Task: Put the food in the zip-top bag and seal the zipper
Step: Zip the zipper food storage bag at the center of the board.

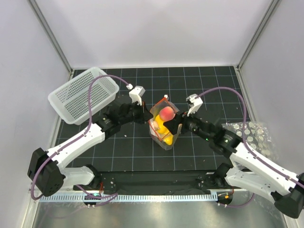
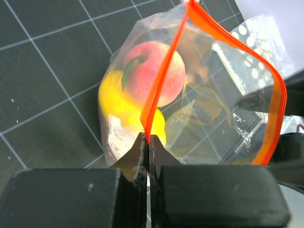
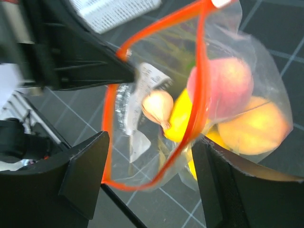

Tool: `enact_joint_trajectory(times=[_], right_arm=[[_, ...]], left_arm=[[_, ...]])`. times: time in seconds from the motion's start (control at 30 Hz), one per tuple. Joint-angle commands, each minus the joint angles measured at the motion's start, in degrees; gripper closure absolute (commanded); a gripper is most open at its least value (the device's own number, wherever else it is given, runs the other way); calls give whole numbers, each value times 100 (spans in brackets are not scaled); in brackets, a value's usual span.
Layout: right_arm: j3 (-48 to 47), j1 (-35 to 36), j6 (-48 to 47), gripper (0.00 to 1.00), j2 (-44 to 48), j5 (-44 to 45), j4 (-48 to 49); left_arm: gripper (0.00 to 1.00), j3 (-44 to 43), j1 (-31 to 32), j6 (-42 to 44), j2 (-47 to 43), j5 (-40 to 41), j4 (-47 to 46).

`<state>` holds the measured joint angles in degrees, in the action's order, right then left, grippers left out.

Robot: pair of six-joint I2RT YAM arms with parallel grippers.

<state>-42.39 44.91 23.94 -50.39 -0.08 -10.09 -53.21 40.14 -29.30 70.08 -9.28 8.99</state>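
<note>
The peach (image 2: 147,80) hides part of the yellow fruit (image 2: 111,97); the top edge crops the basket (image 3: 114,12)

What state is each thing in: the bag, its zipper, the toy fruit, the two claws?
zip-top bag: upright, mouth gaping open
zipper: unsealed
food: inside the bag
left gripper: shut on the zipper
right gripper: open, fingers flanking the bag's mouth
white basket: upright

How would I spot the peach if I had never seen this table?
Find the clear bag with an orange strip at the middle of the black gridded table. Inside, the peach is the only pink-red fruit, among yellow ones.
</note>
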Motion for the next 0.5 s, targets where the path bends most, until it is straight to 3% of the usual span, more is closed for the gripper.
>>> enact_joint_trajectory(times=[0.0, 0.3, 0.47], right_arm=[[99, 18, -241, 23, 590, -212, 639], [319, 18, -276, 22, 1233, 542, 815], [-84, 10, -101, 25, 752, 2334, 237]], left_arm=[[100, -40, 11, 187, -48, -83, -556], [100, -14, 11, 495, 93, 268, -548], [100, -14, 11, 724, 137, 769, -539]])
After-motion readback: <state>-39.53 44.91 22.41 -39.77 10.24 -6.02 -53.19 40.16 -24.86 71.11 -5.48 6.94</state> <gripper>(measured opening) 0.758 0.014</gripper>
